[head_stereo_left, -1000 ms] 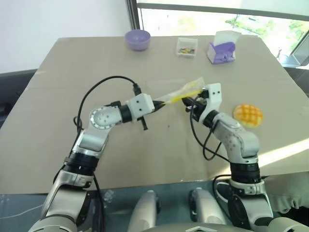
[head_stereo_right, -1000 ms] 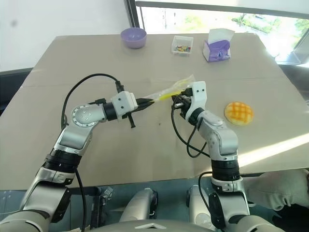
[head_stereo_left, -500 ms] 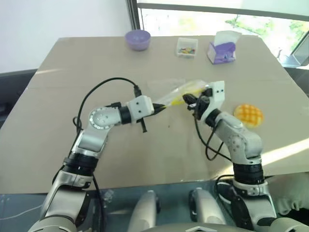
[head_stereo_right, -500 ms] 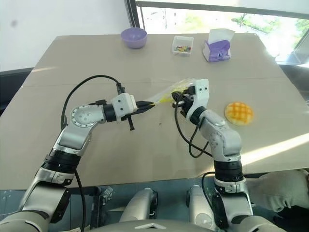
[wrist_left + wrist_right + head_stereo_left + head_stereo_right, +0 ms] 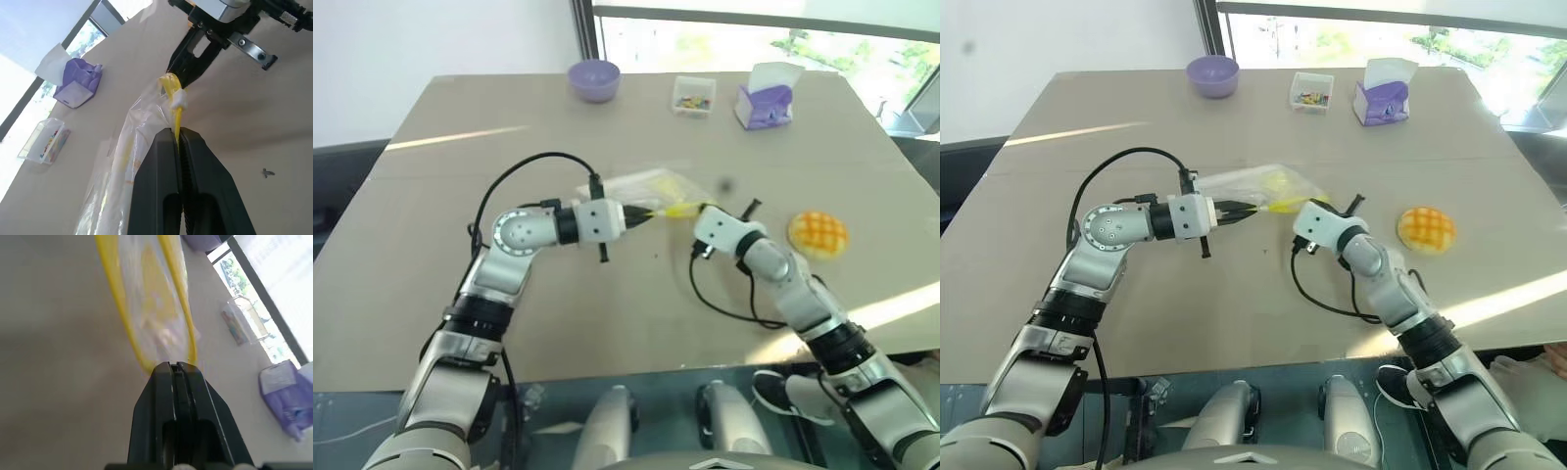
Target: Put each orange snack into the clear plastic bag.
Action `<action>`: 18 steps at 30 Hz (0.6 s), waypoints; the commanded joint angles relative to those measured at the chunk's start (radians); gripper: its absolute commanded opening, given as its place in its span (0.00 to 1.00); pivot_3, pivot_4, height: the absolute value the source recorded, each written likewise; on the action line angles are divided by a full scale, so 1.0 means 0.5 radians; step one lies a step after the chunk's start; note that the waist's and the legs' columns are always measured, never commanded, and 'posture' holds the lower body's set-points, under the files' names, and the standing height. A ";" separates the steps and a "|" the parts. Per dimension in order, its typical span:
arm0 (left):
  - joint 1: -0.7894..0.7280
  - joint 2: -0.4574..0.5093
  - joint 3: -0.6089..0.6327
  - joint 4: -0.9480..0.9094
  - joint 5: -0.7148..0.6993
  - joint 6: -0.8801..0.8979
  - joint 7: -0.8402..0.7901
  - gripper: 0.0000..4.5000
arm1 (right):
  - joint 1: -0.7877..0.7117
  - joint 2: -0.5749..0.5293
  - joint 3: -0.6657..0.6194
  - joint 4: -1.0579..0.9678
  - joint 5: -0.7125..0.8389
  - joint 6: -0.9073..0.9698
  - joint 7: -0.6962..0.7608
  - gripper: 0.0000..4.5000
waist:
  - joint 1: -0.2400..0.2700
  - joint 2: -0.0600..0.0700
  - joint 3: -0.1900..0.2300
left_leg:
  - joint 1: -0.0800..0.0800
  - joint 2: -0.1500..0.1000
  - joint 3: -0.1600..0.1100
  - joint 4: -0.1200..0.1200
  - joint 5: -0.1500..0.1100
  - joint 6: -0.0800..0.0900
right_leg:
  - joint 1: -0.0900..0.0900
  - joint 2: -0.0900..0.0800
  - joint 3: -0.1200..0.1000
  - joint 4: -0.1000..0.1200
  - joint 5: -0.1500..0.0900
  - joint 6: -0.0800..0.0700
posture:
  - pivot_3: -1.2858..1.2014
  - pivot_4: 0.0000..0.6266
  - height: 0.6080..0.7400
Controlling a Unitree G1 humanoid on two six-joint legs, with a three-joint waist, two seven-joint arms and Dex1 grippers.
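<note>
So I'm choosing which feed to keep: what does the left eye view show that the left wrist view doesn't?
Left eye alone: the orange snack on the table and the purple bowl. Left wrist alone: the left gripper shut on the yellow seal strip, seen close up. Both: the clear plastic bag, the right gripper, tissue box, small clear box.

Silver arms (image 5: 519, 240), black cables, black tools (image 5: 178, 147)

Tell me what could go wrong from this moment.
Both end effectors, left and right, pinch only the yellow seal strip of the clear plastic bag, so the thin edge may slip out. With both busy, none is free for the orange snack, lying apart on the table.
</note>
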 commanded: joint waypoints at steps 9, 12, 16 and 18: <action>-0.037 -0.075 0.049 0.007 -0.213 0.109 -0.120 0.00 | 0.101 0.553 -0.441 -0.209 0.725 0.169 0.172 0.01 | 0.004 0.000 0.000 | 0.000 0.001 -0.001 0.003 0.000 0.000 | 0.003 0.002 0.000 0.001 0.000 0.000 | 0.52 0.24 0.98; -0.019 -0.063 0.050 -0.006 -0.221 0.118 -0.134 0.00 | 0.077 0.614 -0.482 -0.182 0.843 0.148 0.215 0.01 | 0.001 0.000 0.000 | 0.000 0.002 -0.002 0.004 0.000 0.000 | 0.003 0.002 -0.001 0.001 0.000 0.000 | 0.52 0.24 0.98; -0.018 -0.065 0.083 -0.025 -0.275 0.235 -0.129 0.00 | 0.089 0.626 -0.525 -0.181 0.979 0.228 0.311 0.01 | -0.004 0.000 0.000 | 0.001 0.002 -0.002 0.004 0.000 0.000 | 0.003 0.003 -0.001 0.002 0.000 0.000 | 0.52 0.24 0.98; -0.028 -0.074 0.118 -0.015 -0.294 0.315 -0.094 0.00 | 0.119 0.601 -0.544 -0.198 1.005 0.270 0.323 0.01 | -0.004 0.000 0.000 | 0.000 0.002 -0.002 0.004 0.000 0.000 | 0.003 0.003 -0.001 0.002 0.000 0.000 | 0.52 0.24 0.98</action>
